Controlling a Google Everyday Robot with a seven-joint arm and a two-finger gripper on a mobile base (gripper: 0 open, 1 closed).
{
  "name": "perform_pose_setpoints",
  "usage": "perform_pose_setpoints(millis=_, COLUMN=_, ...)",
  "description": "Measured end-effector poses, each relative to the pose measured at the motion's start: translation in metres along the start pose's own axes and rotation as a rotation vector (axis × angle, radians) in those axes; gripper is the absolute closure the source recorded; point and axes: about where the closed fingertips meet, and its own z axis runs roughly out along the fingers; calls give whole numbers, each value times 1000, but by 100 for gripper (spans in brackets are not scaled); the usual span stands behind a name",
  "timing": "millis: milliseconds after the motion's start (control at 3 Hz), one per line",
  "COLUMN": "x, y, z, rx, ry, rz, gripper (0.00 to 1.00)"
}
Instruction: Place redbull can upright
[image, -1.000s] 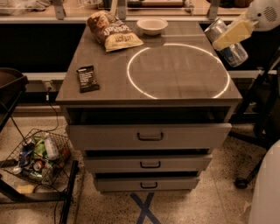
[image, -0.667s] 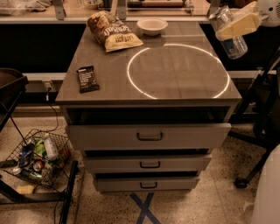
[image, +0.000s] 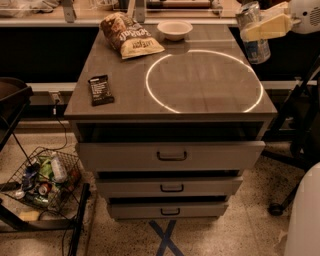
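The redbull can (image: 253, 35) is slim and silver-and-blue, with its shiny top pointing up and a little left. It hangs nearly upright in the air past the far right edge of the grey cabinet top (image: 200, 85). My gripper (image: 265, 26) is at the upper right, shut on the redbull can, with a cream finger (image: 267, 27) lying across its upper half. The can's lower end appears lower in the picture than the top's back right corner.
A chip bag (image: 130, 36) and a white bowl (image: 174, 29) sit at the back of the top. A dark snack bar (image: 100, 89) lies near the left front. A bright ring is marked on the top. The top drawer (image: 170, 155) is pulled out. A wire basket (image: 45, 177) stands at floor left.
My gripper has risen with the can and shifted slightly left. The can has turned from tilted toward upright.
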Motion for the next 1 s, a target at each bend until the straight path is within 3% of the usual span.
perform_pose_setpoints(millis=333, x=14, y=-8, z=21, rx=-37, ry=-67, rz=71, gripper=100)
perform_pose_setpoints(millis=667, x=31, y=-20, z=37, rx=-54, ry=-206, rz=137, gripper=100)
perform_pose_setpoints(millis=1000, x=39, y=-25, z=43, rx=-37, ry=-317, rz=129, gripper=100)
